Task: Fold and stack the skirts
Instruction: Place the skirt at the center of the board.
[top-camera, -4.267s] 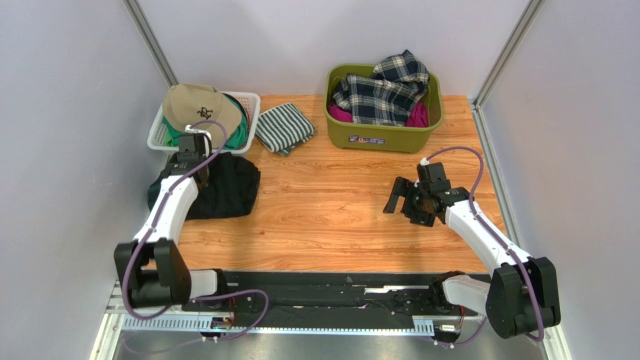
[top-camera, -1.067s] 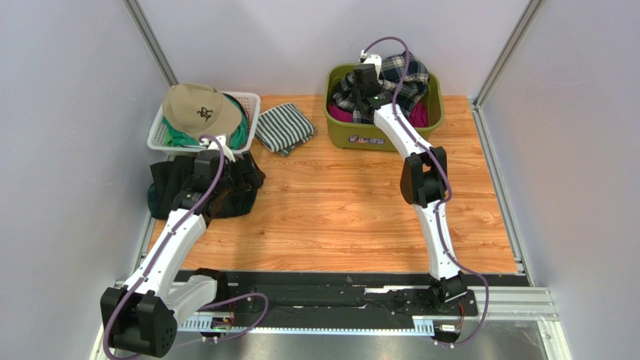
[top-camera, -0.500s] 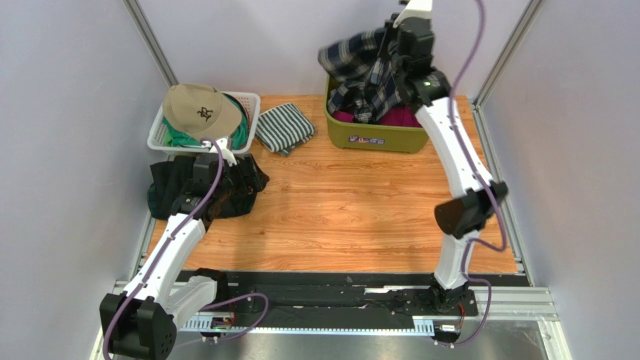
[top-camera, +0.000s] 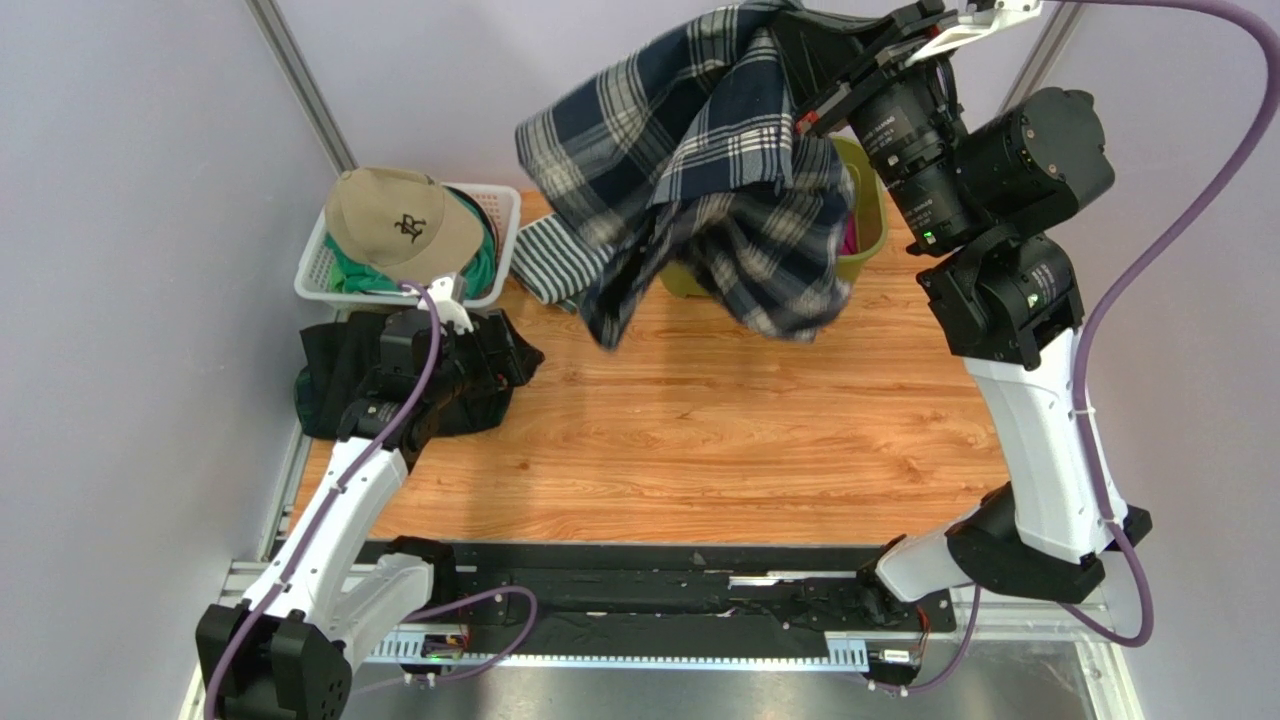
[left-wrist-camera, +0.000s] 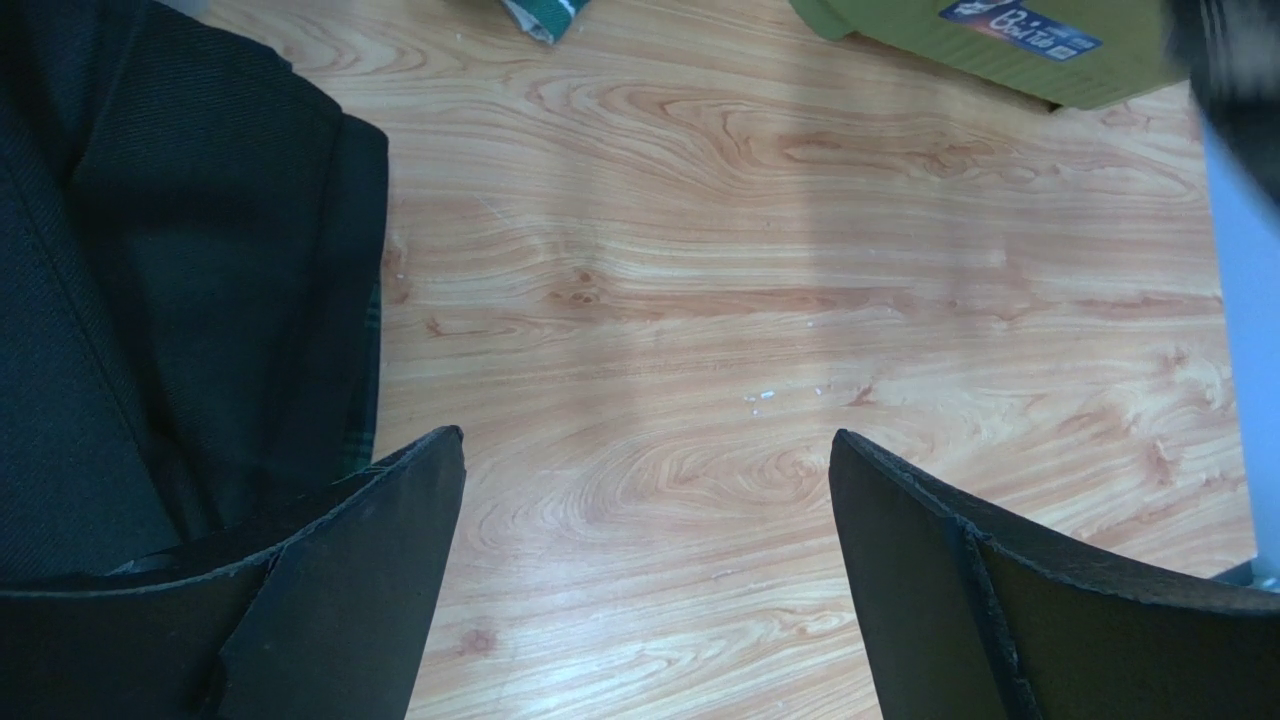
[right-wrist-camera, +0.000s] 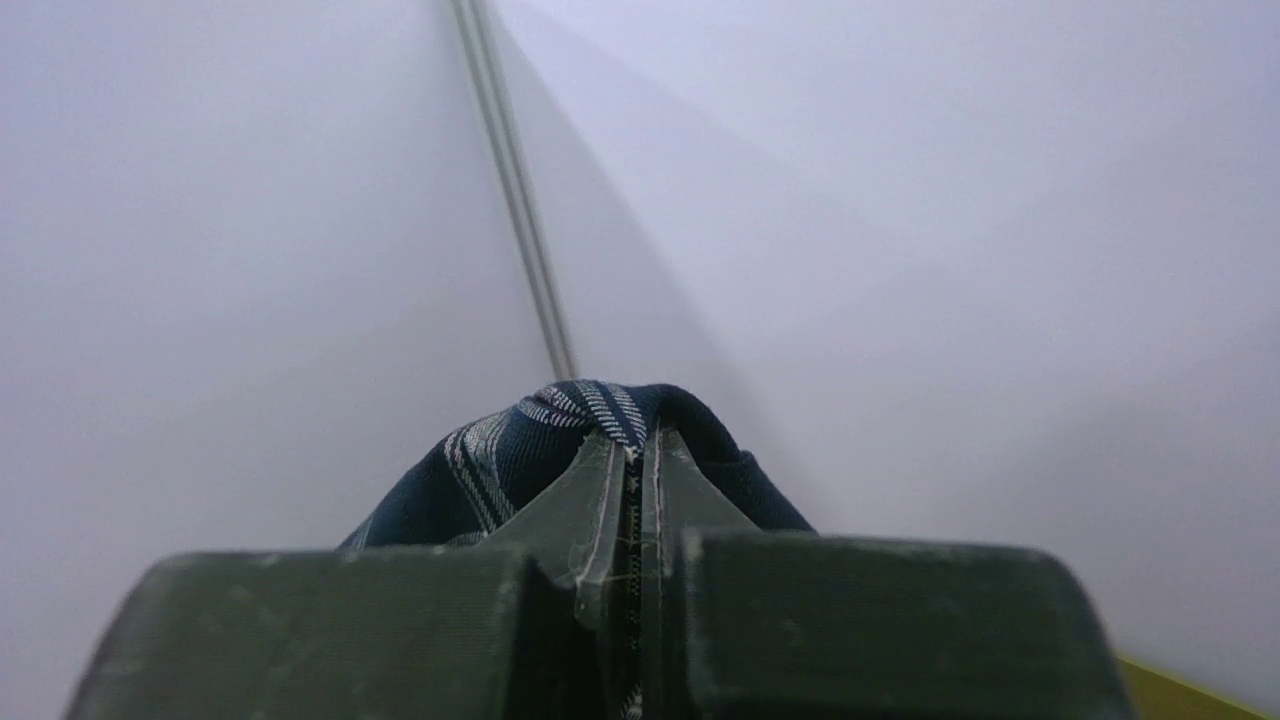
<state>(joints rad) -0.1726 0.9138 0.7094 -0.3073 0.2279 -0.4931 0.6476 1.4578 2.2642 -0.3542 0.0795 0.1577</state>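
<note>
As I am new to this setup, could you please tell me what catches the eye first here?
The navy-white-grey plaid skirt, pinched shut in the right tool, hangs high over the green bin. At the left, the open left tool hovers beside the black skirt, near a tan cap on a white basket.

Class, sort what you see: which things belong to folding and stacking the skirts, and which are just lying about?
Job: plaid skirt, pinched in the right hand; dark skirt pile; open left hand.
Lying about: tan cap, white basket, striped cloth, green bin.
</note>
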